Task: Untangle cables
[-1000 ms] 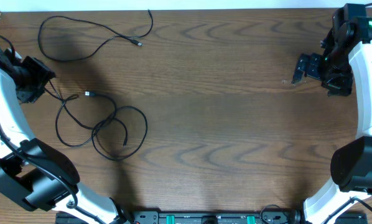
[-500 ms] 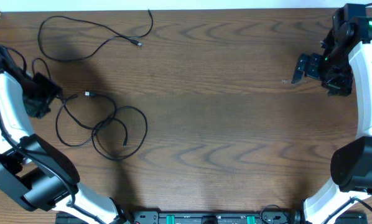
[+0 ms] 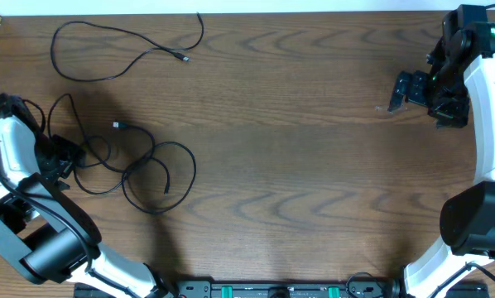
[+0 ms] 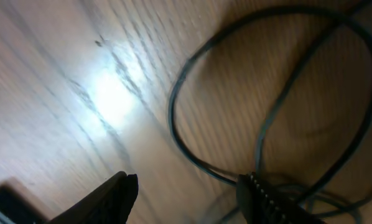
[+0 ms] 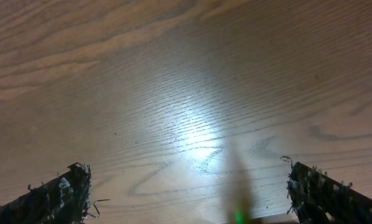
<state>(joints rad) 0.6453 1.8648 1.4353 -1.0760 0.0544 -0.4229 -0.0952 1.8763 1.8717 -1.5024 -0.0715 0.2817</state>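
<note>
One thin black cable [image 3: 184, 60] lies in a loose loop by itself at the far left of the table. One more black cable lies tangled in overlapping loops at the left, one plug [image 3: 117, 126] pointing away from them. My left gripper [image 3: 65, 157] hangs low at the left edge of that tangle. In the left wrist view the left gripper [image 4: 186, 193] is open, with bare wood between its fingers and a cable loop [image 4: 172, 115] just ahead, running past the right finger. My right gripper [image 3: 399, 91] [image 5: 192, 199] stands open at the far right, holding nothing.
The brown wooden table [image 3: 297, 165] stretches between the two arms. Its far edge [image 3: 314, 12] runs along the top of the overhead view. A thicker black cord from the left arm curls beside the arm near the table's left edge.
My left arm has swung towards the table's front, from beside the loose plug to the tangle's left edge. A cable loop now shows behind it. The right arm has not moved.
</note>
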